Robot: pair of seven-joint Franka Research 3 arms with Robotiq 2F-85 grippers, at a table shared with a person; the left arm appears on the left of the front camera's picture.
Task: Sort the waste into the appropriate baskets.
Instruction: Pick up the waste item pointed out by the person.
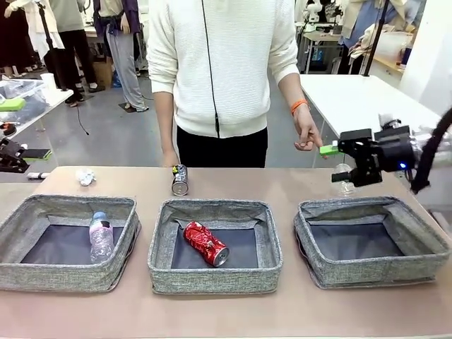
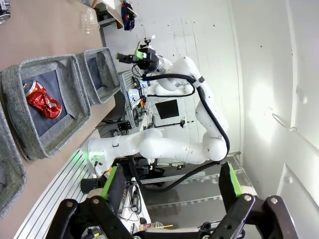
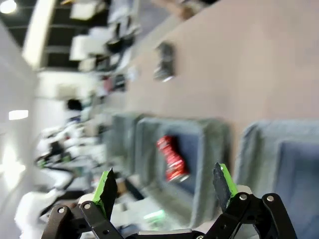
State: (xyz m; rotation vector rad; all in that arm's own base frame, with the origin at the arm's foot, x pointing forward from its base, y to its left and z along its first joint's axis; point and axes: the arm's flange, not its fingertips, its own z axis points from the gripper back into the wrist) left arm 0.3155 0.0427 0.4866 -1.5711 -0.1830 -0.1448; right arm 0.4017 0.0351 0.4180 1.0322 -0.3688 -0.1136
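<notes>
Three baskets: the blue-capped bottle [image 1: 101, 236] lies in the left basket [image 1: 42, 275], the red can [image 1: 206, 244] in the middle basket [image 1: 212, 279]. At the can's two o'clock your right claw [image 3: 167, 181], released, half hides a clear bottle [image 1: 344, 185] on the counter [image 1: 296, 314]. Your left claw [image 2: 169, 181] hangs released too.

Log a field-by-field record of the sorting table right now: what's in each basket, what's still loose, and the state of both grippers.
Left grey woven basket: clear blue-capped plastic bottle
Middle basket: dented red drink can
Right basket: nothing inside
Loose on table: dark printed can, small white paper wad, second clear plastic bottle
Left gripper: open, empty
Right gripper: open, empty
</notes>
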